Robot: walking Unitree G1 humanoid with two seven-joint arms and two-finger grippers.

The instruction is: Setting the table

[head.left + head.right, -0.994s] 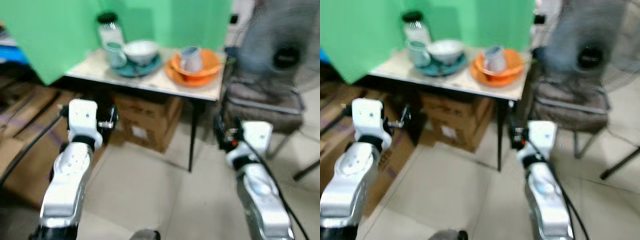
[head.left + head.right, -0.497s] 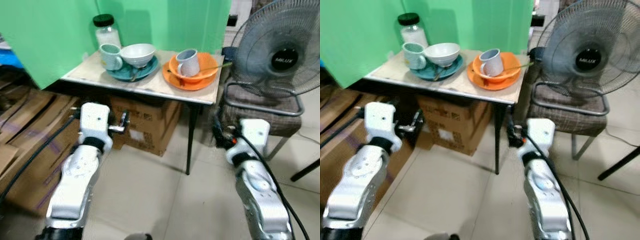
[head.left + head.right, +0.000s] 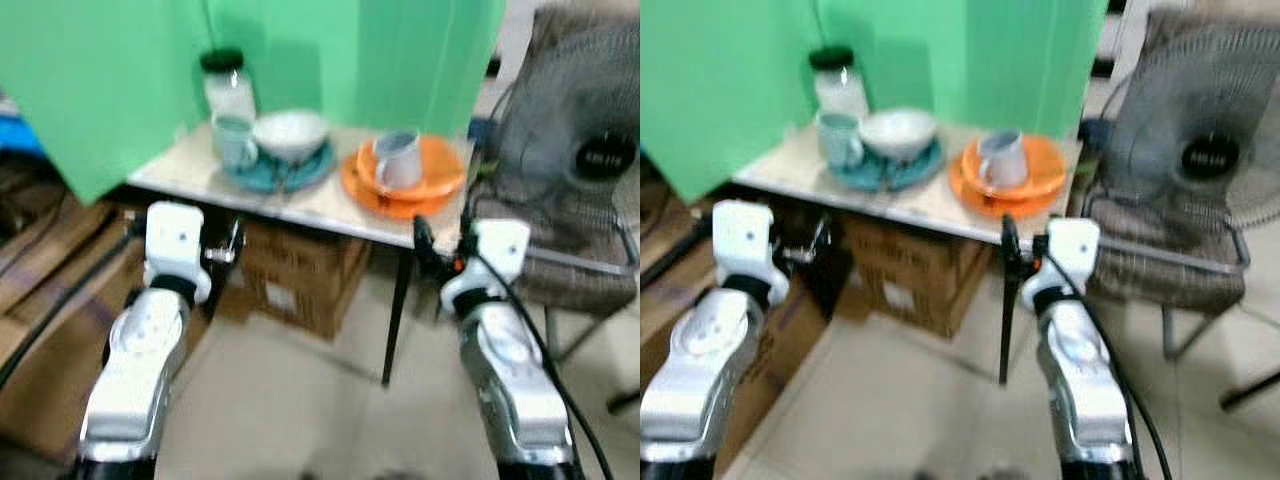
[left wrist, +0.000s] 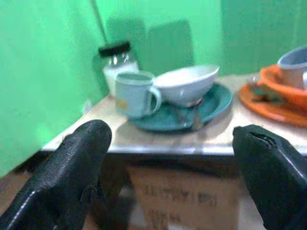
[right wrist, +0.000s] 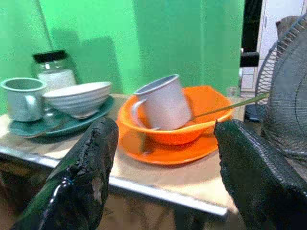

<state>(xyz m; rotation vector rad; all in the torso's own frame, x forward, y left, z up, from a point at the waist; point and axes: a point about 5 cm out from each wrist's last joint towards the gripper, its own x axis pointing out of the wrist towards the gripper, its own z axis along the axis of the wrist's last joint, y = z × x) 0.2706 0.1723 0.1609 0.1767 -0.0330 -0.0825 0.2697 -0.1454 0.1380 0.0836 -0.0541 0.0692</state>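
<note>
The robot stands in front of a small table point(image 3: 300, 205) set against a green wall point(image 3: 100, 70), and both arms are lifted toward it, likely so the grippers can reach the dishes. The dishes sit in two little groups. On the robot's left side is a teal plate point(image 4: 211, 103) with a white bowl point(image 4: 184, 84) and a spoon point(image 4: 195, 117) on it, and a pale green mug point(image 4: 134, 93) stands on the plate's edge, just beside the bowl. A glass jar point(image 4: 117, 60) with a black lid is behind the mug, near the wall. On the right side is an orange plate point(image 5: 163, 151) with an orange bowl point(image 5: 201, 117) on top. A grey mug point(image 5: 163, 103) leans tilted inside that bowl, and a long spoon point(image 5: 230, 106) sticks out over the rim. The things look stacked up, so I think they have not been laid out for eating yet, and the job has hardly started. The left gripper point(image 4: 168, 158) hangs a bit in front of and above the table's edge, aimed at the teal group, with its fingers wide apart and nothing in them. The right gripper point(image 5: 163, 167) is near the table's front edge, aimed at the orange group, and its fingers are wide apart too, holding nothing. Cardboard boxes point(image 3: 300, 270) sit under the table, and a fan point(image 3: 1200, 150) rests on a chair point(image 3: 1160, 270) to the right.
</note>
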